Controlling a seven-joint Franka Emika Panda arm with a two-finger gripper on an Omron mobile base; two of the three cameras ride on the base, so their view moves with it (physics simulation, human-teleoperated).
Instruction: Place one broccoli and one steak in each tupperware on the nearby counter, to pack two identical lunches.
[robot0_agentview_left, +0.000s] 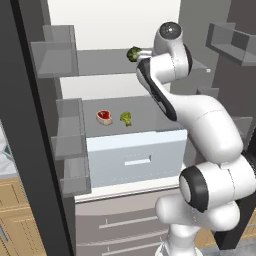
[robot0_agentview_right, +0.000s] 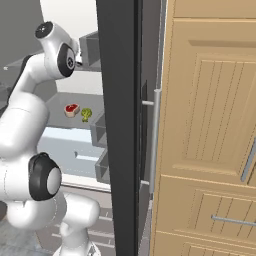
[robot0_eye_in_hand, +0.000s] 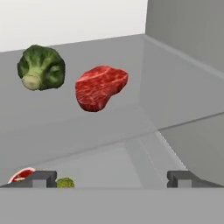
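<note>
Hand view is looking along the gripper (robot0_eye_in_hand: 111, 178), its jaws standing wide apart with nothing between them, facing the upper fridge shelf (robot0_eye_in_hand: 87, 118). On that shelf one broccoli (robot0_eye_in_hand: 41, 68) is sitting at ten o'clock, with one steak (robot0_eye_in_hand: 99, 87) just beside it toward the centre. From the left base view, the white arm (robot0_agentview_left: 200, 125) is reaching up from five o'clock into the open fridge. On the lower shelf (robot0_agentview_left: 145, 112) a second steak (robot0_agentview_left: 104, 117) and a second broccoli (robot0_agentview_left: 126, 118) are lying near each other. Two steaks, two broccoli in all.
</note>
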